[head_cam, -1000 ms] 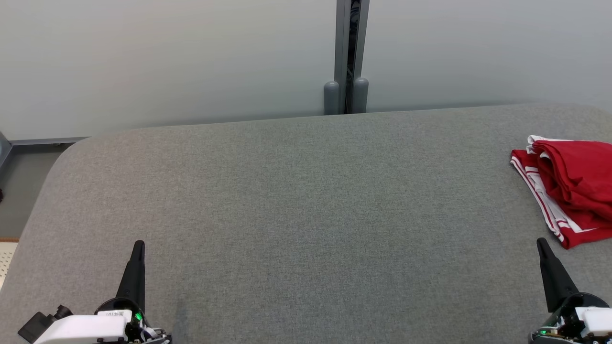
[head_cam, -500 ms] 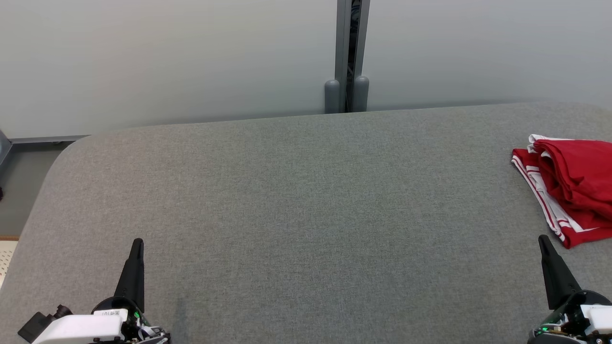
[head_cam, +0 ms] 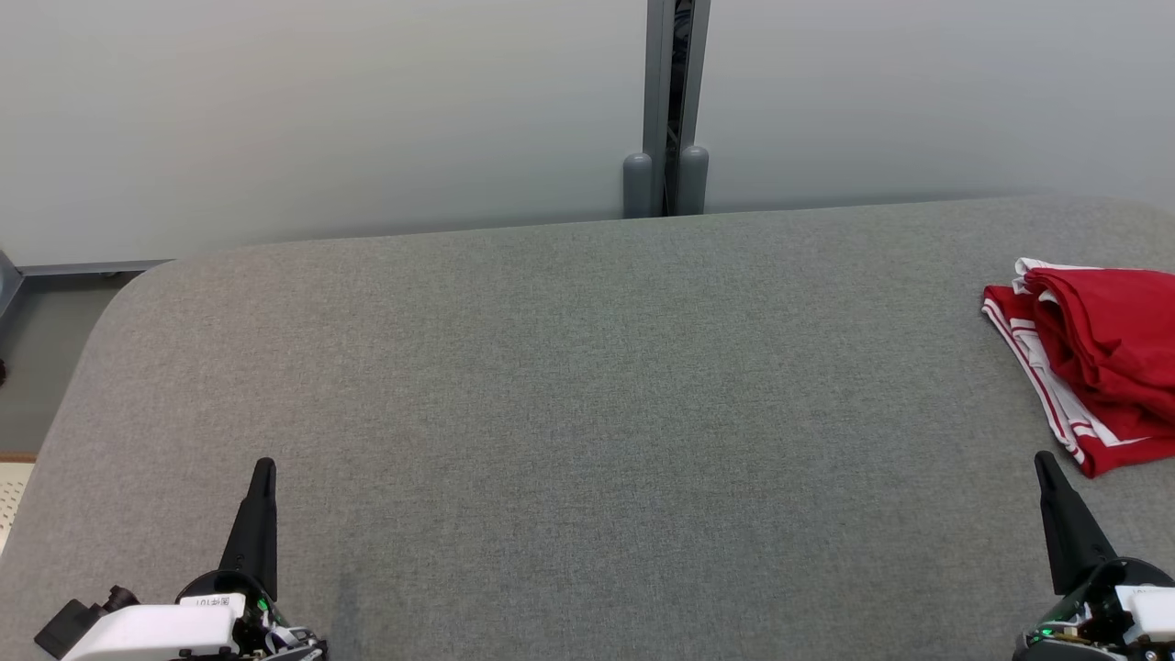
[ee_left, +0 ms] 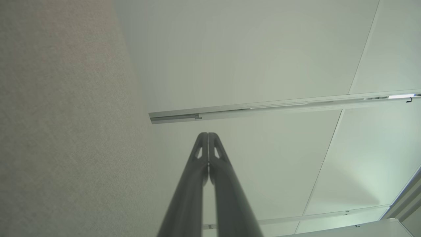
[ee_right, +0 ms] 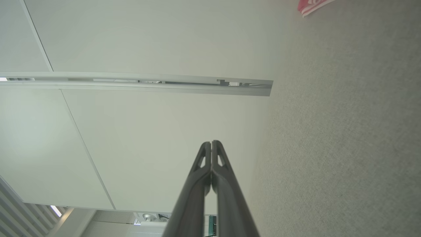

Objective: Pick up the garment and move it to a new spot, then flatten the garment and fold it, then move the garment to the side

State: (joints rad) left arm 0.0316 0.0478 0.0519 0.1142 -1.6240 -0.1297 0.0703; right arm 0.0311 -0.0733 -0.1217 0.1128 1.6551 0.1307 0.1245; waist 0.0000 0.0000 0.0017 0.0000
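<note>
The left pincer sits at the lower left of the head view. Its two dark fingers are pressed together into one spike and hold nothing. In the left wrist view the tips meet with no gap. The right pincer, at the lower right, is the same: its fingers are closed flat against each other with nothing between them, as the right wrist view also shows. Both point away from the robot over the near part of the grey cloth-covered bench. Neither touches it.

The garment, red with white striped trim, lies folded in a loose bundle on the bench at the far right, cut off by the edge of the head view. It is just beyond the right pincer's tip and apart from it, with a strip of grey bench cloth between them. The left pincer is well apart from the garment, across the width of the bench.

Behind the bench's far edge stand pale wall panels. A grey metal post joins them, with two rounded grey caps at its foot. Past the bench's rounded left corner is a patch of floor. In the left wrist view an aluminium rail crosses the panels.
</note>
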